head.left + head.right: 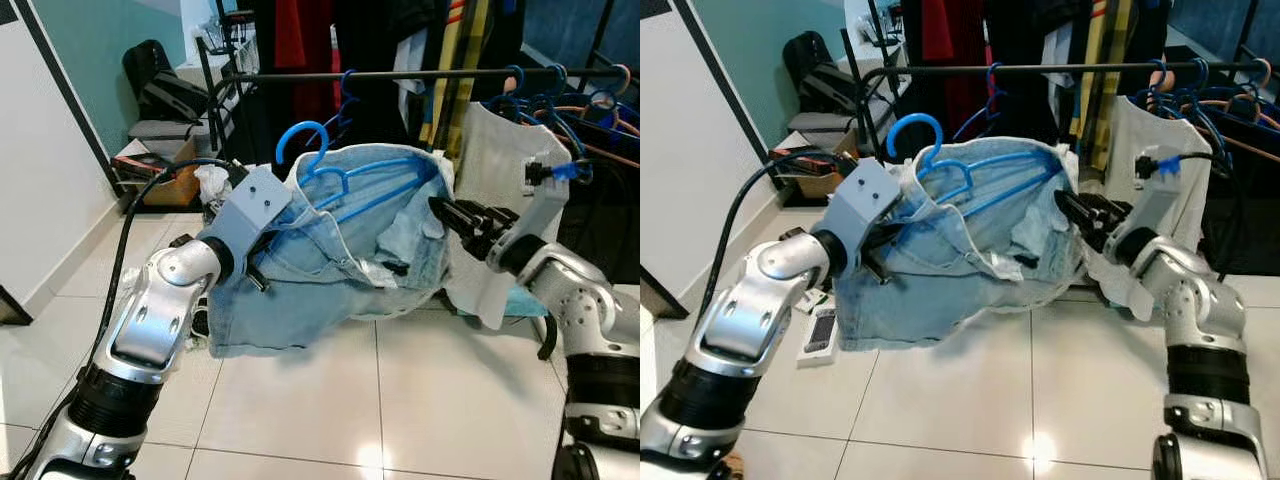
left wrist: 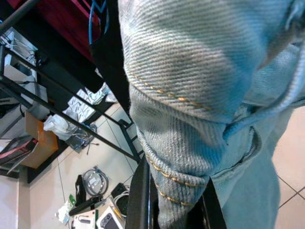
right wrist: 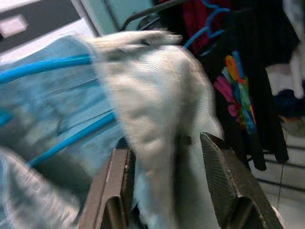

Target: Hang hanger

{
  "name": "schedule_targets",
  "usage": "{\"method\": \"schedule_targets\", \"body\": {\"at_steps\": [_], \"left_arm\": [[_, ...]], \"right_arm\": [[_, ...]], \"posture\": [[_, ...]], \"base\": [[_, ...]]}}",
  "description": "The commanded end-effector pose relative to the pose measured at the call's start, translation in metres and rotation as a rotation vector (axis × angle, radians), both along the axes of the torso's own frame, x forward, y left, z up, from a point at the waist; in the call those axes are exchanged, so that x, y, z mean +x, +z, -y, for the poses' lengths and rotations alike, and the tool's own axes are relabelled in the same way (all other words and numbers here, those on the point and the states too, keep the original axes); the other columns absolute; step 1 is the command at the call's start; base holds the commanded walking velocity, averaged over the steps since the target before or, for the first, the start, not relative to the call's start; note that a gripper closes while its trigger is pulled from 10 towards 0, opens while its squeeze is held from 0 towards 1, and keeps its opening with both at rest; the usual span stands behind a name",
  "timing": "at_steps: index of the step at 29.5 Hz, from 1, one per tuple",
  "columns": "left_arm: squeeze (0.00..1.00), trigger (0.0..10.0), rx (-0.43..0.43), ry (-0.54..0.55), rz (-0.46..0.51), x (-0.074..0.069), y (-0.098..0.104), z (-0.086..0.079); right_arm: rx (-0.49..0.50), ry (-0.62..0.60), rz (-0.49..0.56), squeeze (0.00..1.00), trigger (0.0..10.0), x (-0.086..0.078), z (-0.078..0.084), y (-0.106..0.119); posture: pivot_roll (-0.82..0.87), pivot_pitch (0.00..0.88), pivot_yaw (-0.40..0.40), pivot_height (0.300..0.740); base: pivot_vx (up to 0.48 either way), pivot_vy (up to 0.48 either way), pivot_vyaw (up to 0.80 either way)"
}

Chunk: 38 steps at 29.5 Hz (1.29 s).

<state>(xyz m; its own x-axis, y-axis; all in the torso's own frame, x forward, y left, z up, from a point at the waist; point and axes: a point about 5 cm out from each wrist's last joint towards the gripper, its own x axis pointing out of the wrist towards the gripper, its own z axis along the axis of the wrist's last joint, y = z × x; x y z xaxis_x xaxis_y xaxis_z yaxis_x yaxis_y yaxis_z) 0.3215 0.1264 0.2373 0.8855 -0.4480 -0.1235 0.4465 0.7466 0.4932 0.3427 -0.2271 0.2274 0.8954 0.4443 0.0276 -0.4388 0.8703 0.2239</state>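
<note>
Holding a pair of light denim shorts stretched between its two arms, the robot stands in front of a clothes rail that runs across the far side of the scene. The left gripper pinches a thick fold of the waistband at the left edge of the garment, its black fingers pressed onto the cloth. The right gripper is at the right edge, with pale fabric caught between its fingers (that wrist picture is blurred, so how firm the hold is cannot be judged). A blue hanger sits inside the shorts, its arms threaded through the waist opening and its hook standing up at the left, just below the rail and not yet over it. Other blue hangers already hang on the rail to the right, beside a white garment.

My reading is that the carry-and-lift step is under way: the loaded hanger is near the rail but not hung. The next move likely calls for raising the hook above the bar, moving it farther, then lowering it onto a free stretch left of the hung clothes.
</note>
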Motion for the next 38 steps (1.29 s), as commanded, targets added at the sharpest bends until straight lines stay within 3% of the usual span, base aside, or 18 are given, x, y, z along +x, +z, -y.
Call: {"method": "schedule_targets", "body": {"at_steps": [1, 3, 7, 8, 9, 10, 25, 32, 36, 37, 38], "left_arm": [[0.00, 10.0, 0.005, 0.010, 0.058, -0.002, 0.013, -0.005], [0.00, 10.0, 0.009, 0.005, 0.064, -0.002, 0.014, -0.004], [0.00, 10.0, 0.006, -0.025, 0.076, -0.003, 0.018, 0.004], [0.00, 10.0, 0.005, -0.031, 0.076, -0.004, 0.018, 0.005], [0.00, 10.0, 0.005, -0.031, 0.076, -0.004, 0.018, 0.005], [0.00, 10.0, 0.005, -0.034, 0.075, -0.004, 0.018, 0.005], [0.00, 10.0, -0.006, -0.068, 0.072, -0.009, 0.022, 0.012], [0.00, 10.0, 0.067, -0.078, 0.079, -0.009, 0.016, 0.012], [0.00, 10.0, 0.427, -0.102, 0.089, -0.009, -0.014, 0.006], [0.00, 10.0, 0.427, -0.102, 0.089, -0.009, -0.014, 0.006], [0.00, 10.0, 0.498, -0.101, 0.085, -0.009, -0.021, 0.003]], "right_arm": [[-0.028, 0.031, 0.027, 0.00, 10.0, -0.001, -0.006, 0.003], [-0.054, 0.054, 0.040, 0.00, 10.0, -0.003, -0.008, 0.004], [-0.114, -0.037, 0.027, 0.00, 10.0, 0.002, -0.002, 0.004], [-0.103, -0.073, 0.032, 0.00, 1.3, 0.004, 0.001, 0.005], [-0.103, -0.073, 0.032, 0.00, 1.3, 0.004, 0.001, 0.005], [-0.093, -0.089, 0.039, 0.00, 0.0, 0.006, 0.003, 0.006], [-0.105, -0.124, 0.062, 0.00, 0.0, 0.009, 0.007, 0.010], [-0.040, -0.107, 0.087, 0.00, 0.0, 0.008, 0.009, 0.018], [0.021, -0.107, 0.164, 0.00, 0.0, 0.008, 0.013, 0.045], [0.021, -0.107, 0.164, 0.00, 0.0, 0.008, 0.013, 0.045], [0.018, -0.108, 0.174, 0.00, 0.0, 0.008, 0.014, 0.048]], "posture": [[-0.04, 0.000, 0.056, 0.740], [-0.04, 0.000, 0.057, 0.740], [-0.05, 0.000, 0.058, 0.740], [-0.05, 0.000, 0.058, 0.740], [-0.05, 0.000, 0.058, 0.740], [-0.04, 0.000, 0.056, 0.740], [-0.04, 0.000, 0.052, 0.740], [-0.04, 0.000, 0.054, 0.740], [-0.05, 0.000, 0.060, 0.740], [-0.05, 0.000, 0.060, 0.740], [-0.05, 0.000, 0.060, 0.740]], "base": [[0.000, 0.000, 0.00], [0.000, 0.000, 0.00], [0.000, 0.000, 0.00], [0.000, 0.000, 0.00], [0.000, 0.000, 0.00], [0.000, 0.000, 0.00], [0.000, 0.000, 0.00], [0.000, 0.000, 0.00], [0.000, 0.000, 0.00], [0.000, 0.000, 0.00], [0.000, 0.000, 0.00]]}}
